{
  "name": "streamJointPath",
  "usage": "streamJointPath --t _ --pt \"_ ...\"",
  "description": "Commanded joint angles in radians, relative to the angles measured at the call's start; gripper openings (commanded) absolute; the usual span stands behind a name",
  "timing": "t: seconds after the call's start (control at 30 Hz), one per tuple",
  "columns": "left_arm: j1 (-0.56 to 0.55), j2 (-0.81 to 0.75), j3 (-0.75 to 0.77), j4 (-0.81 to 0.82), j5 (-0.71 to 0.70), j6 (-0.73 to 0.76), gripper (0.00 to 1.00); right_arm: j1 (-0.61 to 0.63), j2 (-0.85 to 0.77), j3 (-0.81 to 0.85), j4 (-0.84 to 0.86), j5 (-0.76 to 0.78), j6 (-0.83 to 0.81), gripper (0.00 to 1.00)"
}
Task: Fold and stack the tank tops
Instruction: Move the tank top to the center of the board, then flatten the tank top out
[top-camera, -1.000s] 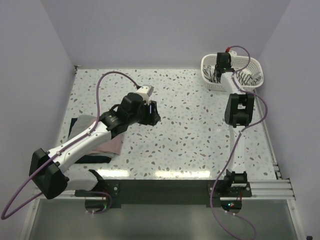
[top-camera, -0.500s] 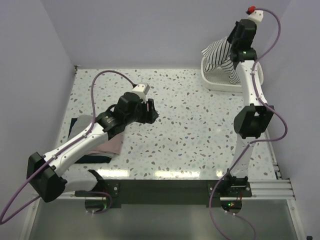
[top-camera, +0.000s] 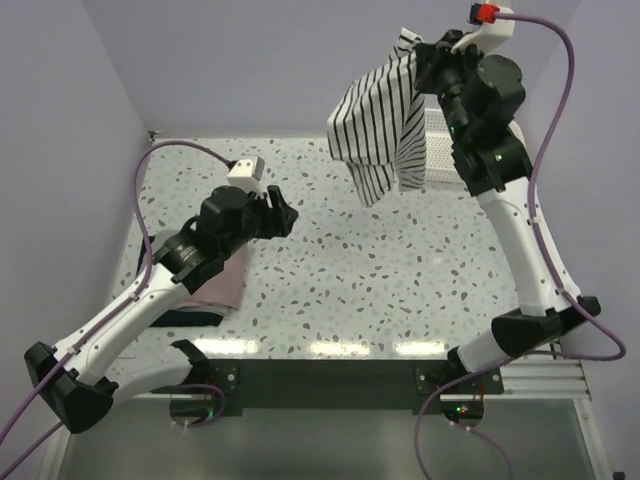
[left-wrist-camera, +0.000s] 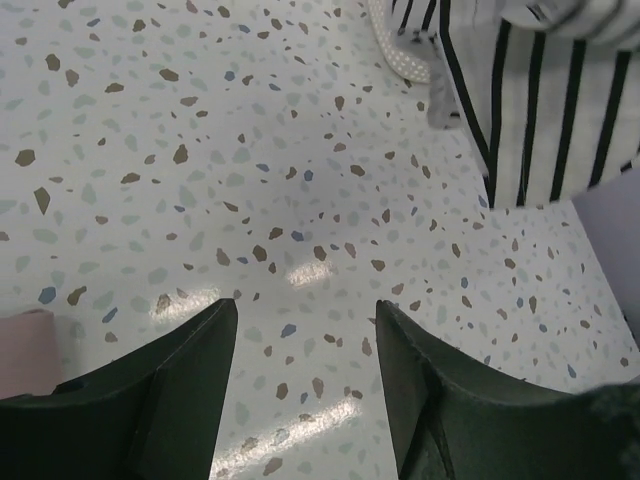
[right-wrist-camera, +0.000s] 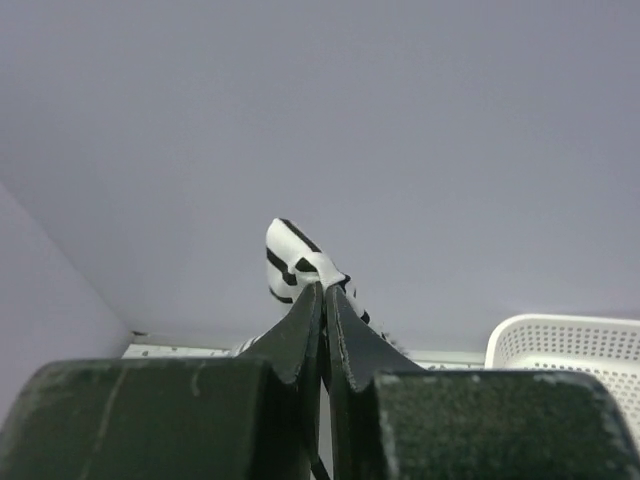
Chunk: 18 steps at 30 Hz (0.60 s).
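My right gripper (top-camera: 424, 52) is raised high at the back right, shut on the white striped tank top (top-camera: 375, 125), which hangs free above the table. In the right wrist view a striped fold (right-wrist-camera: 295, 262) sticks out above my shut gripper (right-wrist-camera: 324, 288). My left gripper (top-camera: 288, 212) is open and empty over the table's left middle; in its wrist view the gripper (left-wrist-camera: 305, 305) frames bare tabletop, with the hanging striped top (left-wrist-camera: 545, 100) at upper right. The pink tank top (top-camera: 222, 283) lies folded at the left on the dark navy top (top-camera: 190, 317), partly under my left arm.
The white lattice basket (top-camera: 437, 140) stands at the back right, mostly hidden behind the hanging top and my right arm; its rim shows in the right wrist view (right-wrist-camera: 570, 340). Purple walls close in the speckled table (top-camera: 380, 290) on three sides.
My right gripper has lifted the striped top out of the basket and carried it up and to the left. My left arm has drawn back leftward a little.
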Motion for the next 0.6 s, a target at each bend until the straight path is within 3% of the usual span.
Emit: streamJointPath --t 0.0,0.03,0.07,0.17,0.27,0.43,0.57 --pt "0.010 -0.041 0.033 -0.002 -0.070 -0.032 0.63 -0.014 -0.092 -0.129 -0.014 -0.071 0.080 0.04" --pt "0.011 -0.043 0.027 -0.004 -0.073 -0.035 0.64 -0.012 -0.101 -0.164 -0.048 -0.088 0.090 0.15" --pt "0.011 -0.040 0.024 -0.005 -0.080 -0.038 0.64 -0.012 -0.115 -0.203 -0.063 -0.096 0.100 0.43" --pt "0.016 -0.022 0.009 -0.005 -0.085 -0.049 0.66 -0.012 -0.135 -0.376 -0.102 -0.035 0.138 0.79" --pt "0.019 0.009 -0.014 0.002 -0.068 -0.058 0.66 -0.012 -0.155 -0.522 -0.157 0.036 0.187 0.83" --pt "0.019 0.046 -0.123 0.038 -0.002 -0.107 0.64 0.012 -0.270 -0.807 -0.158 -0.030 0.261 0.79" --pt "0.019 0.052 -0.246 0.096 0.082 -0.161 0.60 0.191 -0.334 -0.991 -0.195 0.017 0.325 0.76"
